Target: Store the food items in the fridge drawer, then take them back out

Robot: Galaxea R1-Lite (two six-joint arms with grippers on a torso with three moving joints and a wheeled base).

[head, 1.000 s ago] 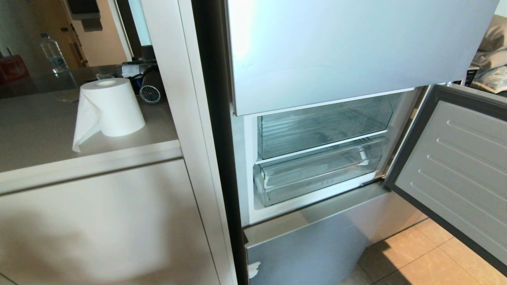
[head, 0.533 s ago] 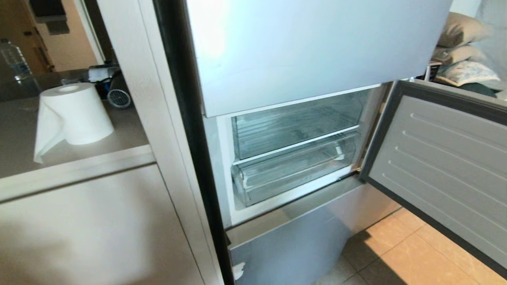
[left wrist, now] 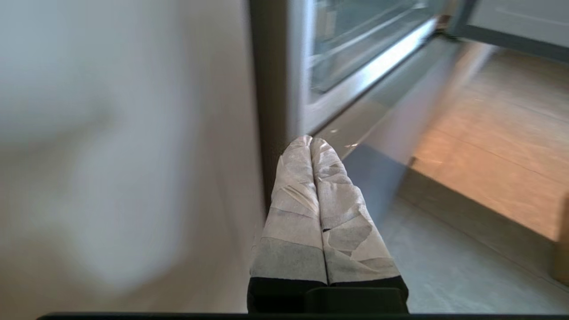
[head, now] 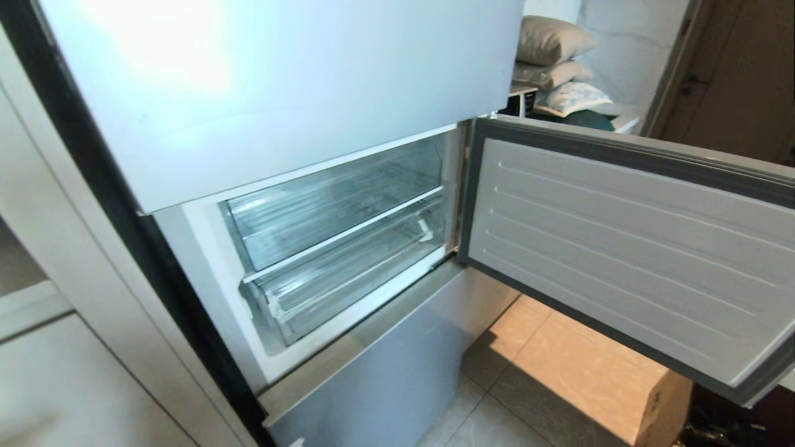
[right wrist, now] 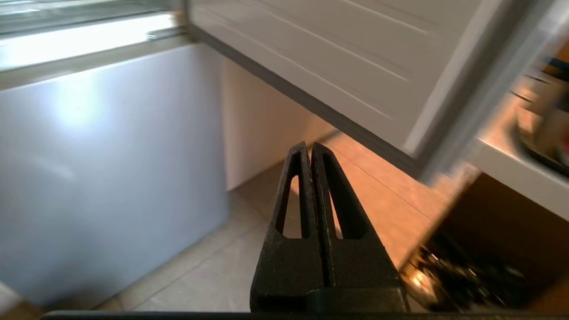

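The fridge drawer (head: 354, 270) is the lower of two clear bins in the open fridge compartment, pushed in, with torn white tape at its front right corner; nothing shows inside it. The other clear bin (head: 335, 202) sits just above. The food items are out of view. Neither arm shows in the head view. My left gripper (left wrist: 310, 140), fingers wrapped in white tape, is shut and empty, low beside the fridge's left edge. My right gripper (right wrist: 309, 144) is shut and empty, low over the floor under the open door.
The open fridge door (head: 621, 248) swings out to the right at drawer height. A cardboard box (head: 658, 397) stands on the tiled floor (head: 546, 347) below it. The lower silver-blue fridge panel (head: 385, 379) is closed. A beige cabinet (head: 62, 385) flanks the left; pillows (head: 553, 40) lie behind.
The whole view has swung to the right: the counter with the paper roll has left the picture, and the fridge and its open door now sit further left. Nothing in the scene itself moved.
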